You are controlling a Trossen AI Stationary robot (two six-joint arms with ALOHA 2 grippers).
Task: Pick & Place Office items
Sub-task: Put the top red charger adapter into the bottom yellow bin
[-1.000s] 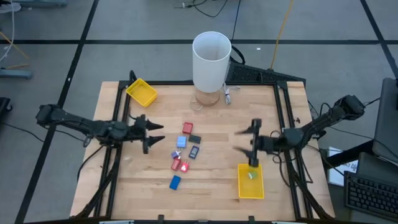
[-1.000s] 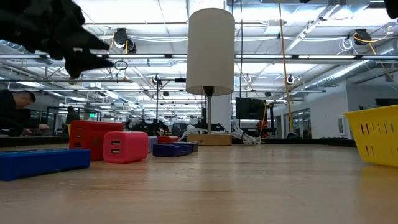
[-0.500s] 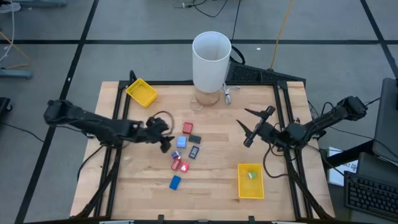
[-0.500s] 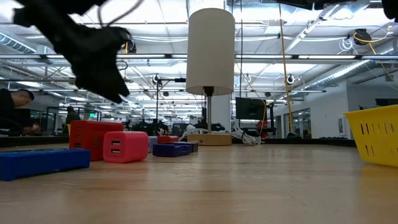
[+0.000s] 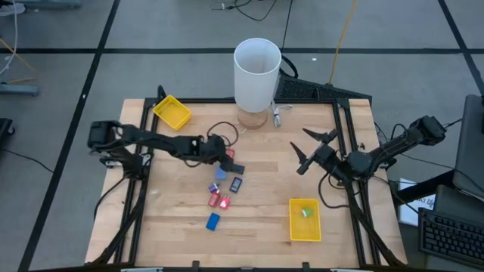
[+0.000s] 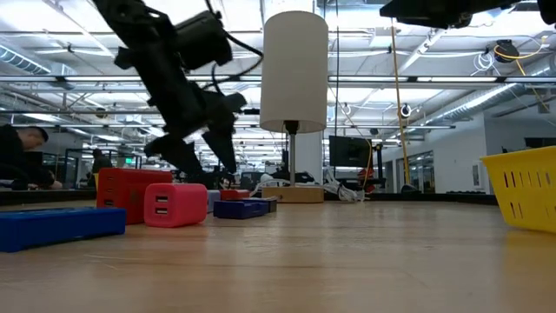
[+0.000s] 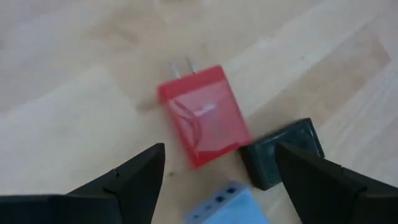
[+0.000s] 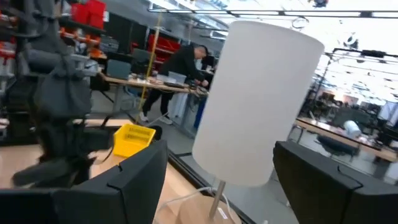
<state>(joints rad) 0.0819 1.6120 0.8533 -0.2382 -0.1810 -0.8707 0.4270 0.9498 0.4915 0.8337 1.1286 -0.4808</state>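
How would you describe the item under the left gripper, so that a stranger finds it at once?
Start at the tall white cylinder at the table's far edge and move toward the cluster of small pieces at mid-table. The open left gripper hovers over a flat red plug block. It shows two metal prongs; a dark grey block lies beside it.

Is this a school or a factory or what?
Probably a robot lab or workshop. Two robot arms work at a wooden table, the ceiling has bare pipes and strip lights, and a person bends over a bench among red shelves.
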